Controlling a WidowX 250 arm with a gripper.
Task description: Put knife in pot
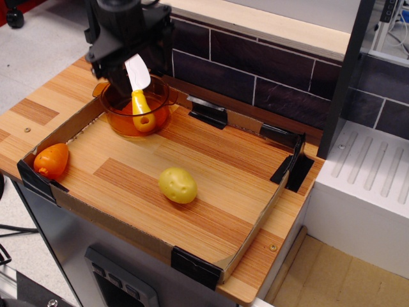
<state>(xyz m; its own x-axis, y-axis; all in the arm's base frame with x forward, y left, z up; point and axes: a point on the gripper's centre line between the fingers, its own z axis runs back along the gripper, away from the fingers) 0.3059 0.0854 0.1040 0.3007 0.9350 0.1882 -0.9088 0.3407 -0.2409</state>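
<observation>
I see black gripper point(128, 61) above translucent amber pot point(121, 118); jaw state unclear. Knife point(140, 96) below jaws: rounded white blade up, glossy yellow handle inside pot.

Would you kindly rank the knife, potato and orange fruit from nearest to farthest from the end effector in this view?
1. Knife: in the pot, right at the end effector.
2. Orange fruit: tray's near-left corner.
3. Potato: tray's middle, only slightly farther than the fruit.
</observation>
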